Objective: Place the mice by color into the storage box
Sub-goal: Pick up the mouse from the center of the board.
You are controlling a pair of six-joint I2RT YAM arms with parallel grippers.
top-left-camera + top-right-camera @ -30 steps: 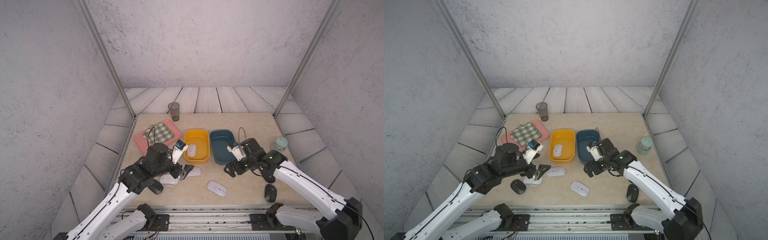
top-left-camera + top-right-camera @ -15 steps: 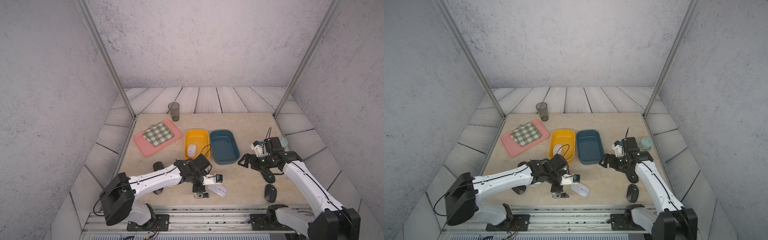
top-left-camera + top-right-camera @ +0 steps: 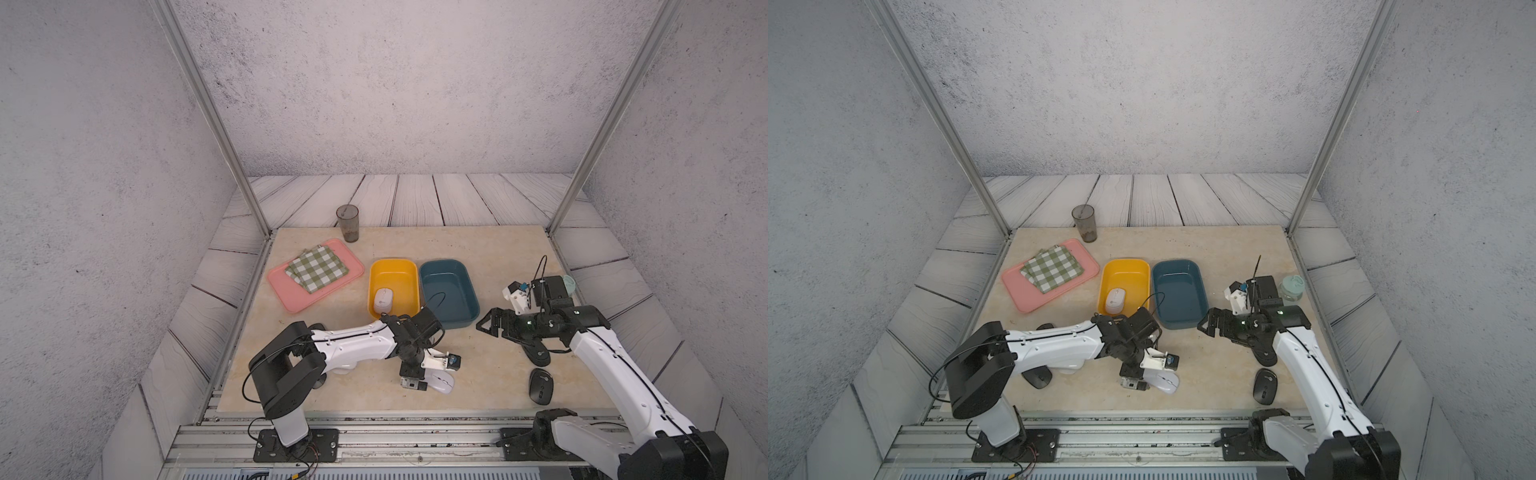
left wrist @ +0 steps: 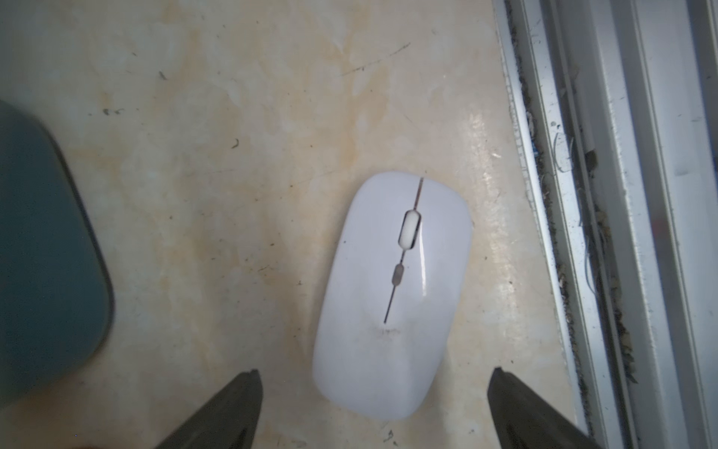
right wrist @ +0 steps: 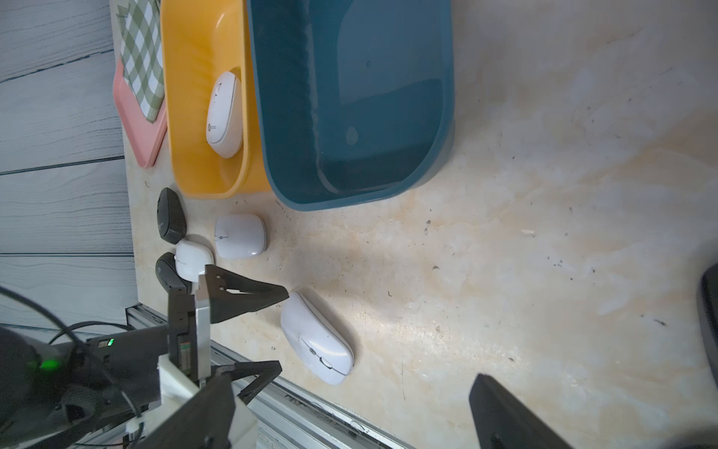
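One glossy white mouse (image 4: 392, 295), thin centre line, perhaps a rear logo, left tool (image 4: 373, 372) splayed, right tool (image 5: 349, 385) released.

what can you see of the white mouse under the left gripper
The white mouse is a glossy, flat oval, plastic by its look, with a thin dark centre line, a white scroll wheel and a small grey button. It lies flat, top up, on the beige table close to the front metal rail. The left gripper hangs over its rear end, jaws open on either side, apparently not touching it.
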